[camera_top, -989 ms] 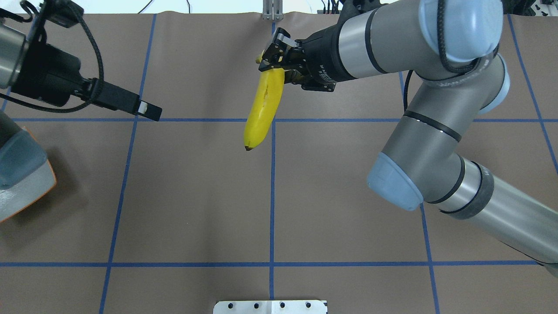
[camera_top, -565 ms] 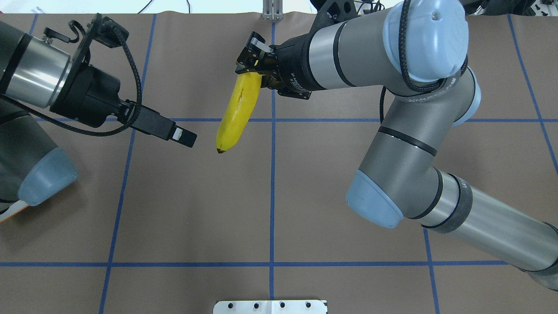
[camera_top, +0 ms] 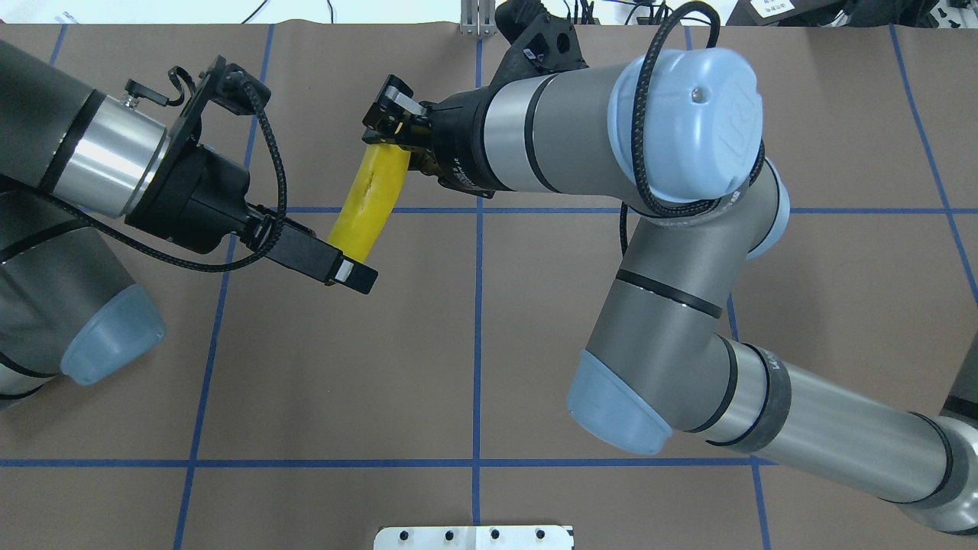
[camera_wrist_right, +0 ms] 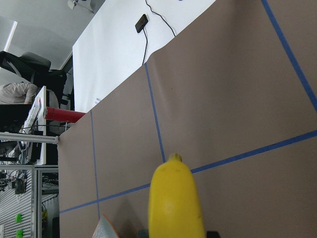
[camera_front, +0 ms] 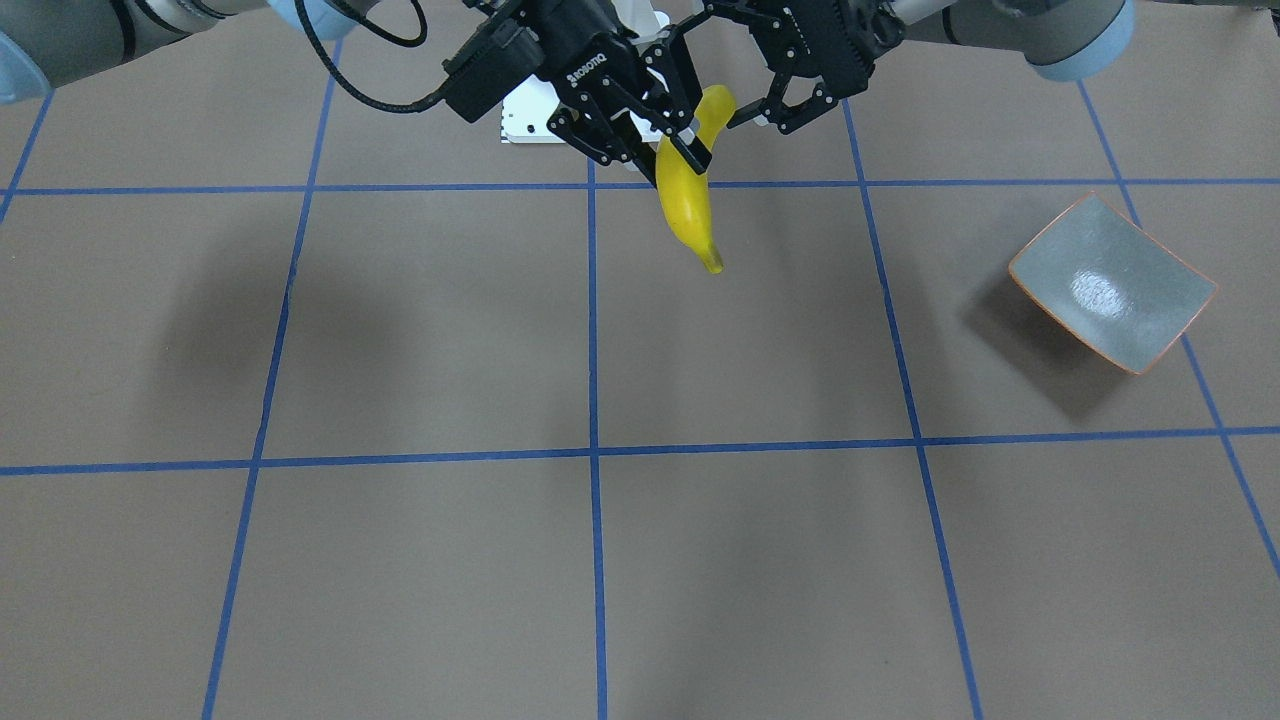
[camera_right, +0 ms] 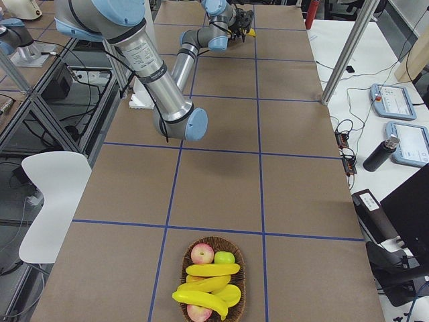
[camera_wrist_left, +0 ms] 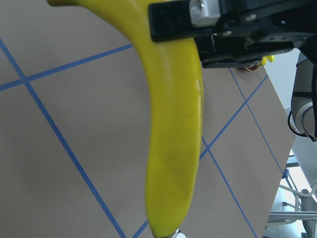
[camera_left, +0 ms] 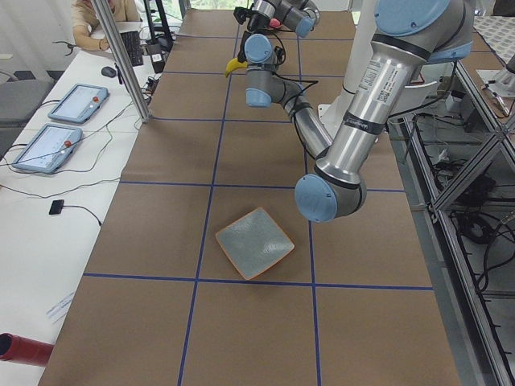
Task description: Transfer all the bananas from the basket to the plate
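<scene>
Right claw clamped on banana near stem end, holding it in air above surface, between both arms. Left claw spread wide, gripping nothing; banana's free end sits at its fingers, contact unclear. Plate lies on surface well apart, toward robot's left. Basket at surface's right end holds three more bananas with apples.

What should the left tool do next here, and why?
Probably close the left tool on the banana's free end. It is open at that end, while the right tool grips the other end midair, and the plate lies on the left arm's side.
</scene>
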You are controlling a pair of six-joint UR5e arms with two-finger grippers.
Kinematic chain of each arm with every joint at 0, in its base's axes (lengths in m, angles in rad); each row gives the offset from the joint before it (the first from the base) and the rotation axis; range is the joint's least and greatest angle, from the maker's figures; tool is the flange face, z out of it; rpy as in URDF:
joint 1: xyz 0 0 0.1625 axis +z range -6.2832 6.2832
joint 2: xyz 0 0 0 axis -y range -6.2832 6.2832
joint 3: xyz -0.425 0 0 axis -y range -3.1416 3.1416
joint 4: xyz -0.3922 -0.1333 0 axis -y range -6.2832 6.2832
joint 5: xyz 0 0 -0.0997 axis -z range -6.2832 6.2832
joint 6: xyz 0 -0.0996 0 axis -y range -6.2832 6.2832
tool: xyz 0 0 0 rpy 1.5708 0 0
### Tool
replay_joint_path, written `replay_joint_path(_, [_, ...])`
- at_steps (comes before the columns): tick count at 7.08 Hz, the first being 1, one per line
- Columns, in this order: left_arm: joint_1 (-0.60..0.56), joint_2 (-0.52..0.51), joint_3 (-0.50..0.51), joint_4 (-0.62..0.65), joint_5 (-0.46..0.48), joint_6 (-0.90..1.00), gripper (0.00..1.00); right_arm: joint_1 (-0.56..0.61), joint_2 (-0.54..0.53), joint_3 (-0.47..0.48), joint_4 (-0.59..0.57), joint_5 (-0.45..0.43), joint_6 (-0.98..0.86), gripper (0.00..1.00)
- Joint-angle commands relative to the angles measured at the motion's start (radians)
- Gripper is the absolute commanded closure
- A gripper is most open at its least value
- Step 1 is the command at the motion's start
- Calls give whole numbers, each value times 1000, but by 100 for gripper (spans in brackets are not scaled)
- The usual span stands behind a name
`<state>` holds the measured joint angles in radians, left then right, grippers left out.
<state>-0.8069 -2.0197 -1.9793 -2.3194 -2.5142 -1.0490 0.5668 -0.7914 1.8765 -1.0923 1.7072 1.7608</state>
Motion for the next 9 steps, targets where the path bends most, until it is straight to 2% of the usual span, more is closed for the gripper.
replay_joint_path(1, [2,-7,-1,0,0,1,21,-24,4,7,3,-21,5,100])
replay_joint_path(2, [2,-7,0,0,3,1,62,-25,3,22,5,-21,5,100])
replay_joint_path(3, [0,-7,0,0,21,0,94,-25,-5,35,6,-20,5,100])
replay_joint_path(4, [0,-5,-1,0,22,0,100,-25,-9,41,6,-20,-3,93])
replay_joint_path(5, [-2,-5,-3,0,22,-15,100,-25,-8,46,6,-40,-9,2])
replay_joint_path(7, [-3,1,-10,0,22,-42,100,-12,-11,67,2,-51,-67,0])
replay_joint_path(8, [-8,25,-22,2,22,-49,100,26,-61,84,-1,-28,-70,0])
replay_joint_path(9, [-12,120,-57,5,26,-66,100,78,-137,88,-5,4,-105,0])
